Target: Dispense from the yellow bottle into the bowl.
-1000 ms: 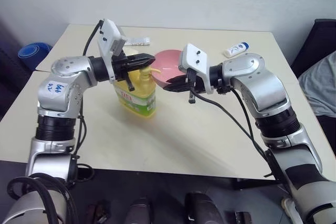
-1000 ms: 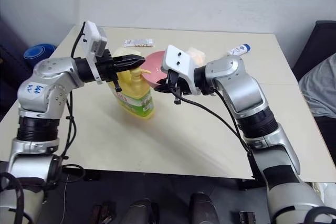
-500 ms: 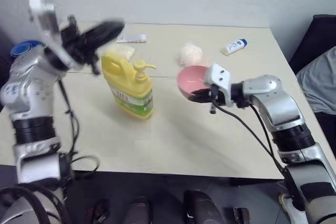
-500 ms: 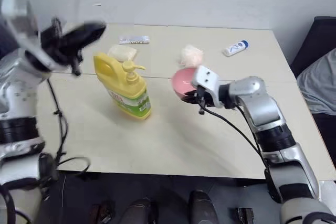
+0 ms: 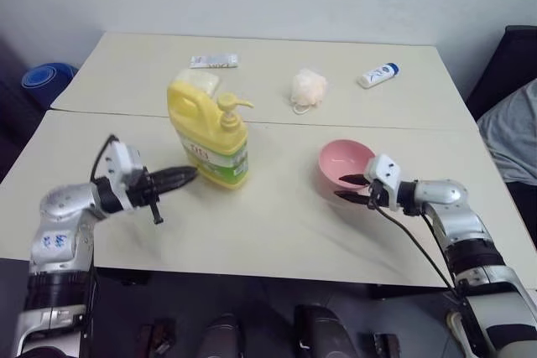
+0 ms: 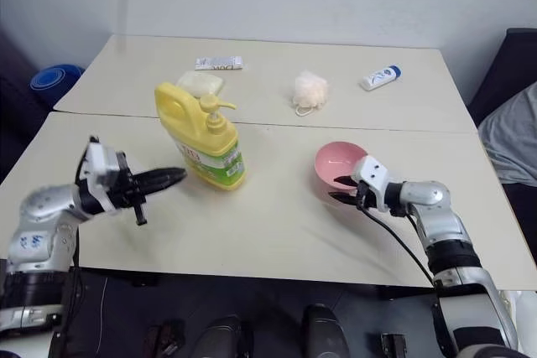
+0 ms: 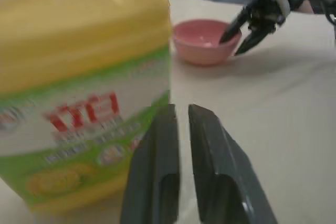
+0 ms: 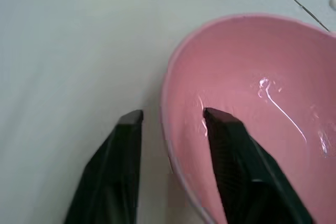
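The yellow bottle point(image 5: 210, 136) stands upright left of the table's middle, its pump spout pointing right. My left gripper point(image 5: 180, 178) is held level above the table just left of the bottle's label, fingers a narrow gap apart with nothing between them; the left wrist view has the label point(image 7: 79, 77) close beside the fingertips. The pink bowl point(image 5: 344, 163) rests on the table to the right, with a streak of liquid inside point(image 8: 273, 95). My right gripper point(image 5: 352, 187) is open astride the bowl's near rim, one finger point(image 8: 218, 124) inside and the other outside, apart from the wall.
A white bath puff point(image 5: 307, 87), a white-blue tube point(image 5: 376, 75) and a small packet point(image 5: 212, 61) lie toward the back. A pale block point(image 5: 201, 81) sits behind the bottle. A seam crosses the table point(image 5: 101, 115). Grey cloth on a dark seat point(image 5: 512, 132) is at the right.
Both arms came down from over the bottle. The right gripper carried the bowl to the right, lowered it to the table and opened. The left gripper swung left and down beside the bottle's label.
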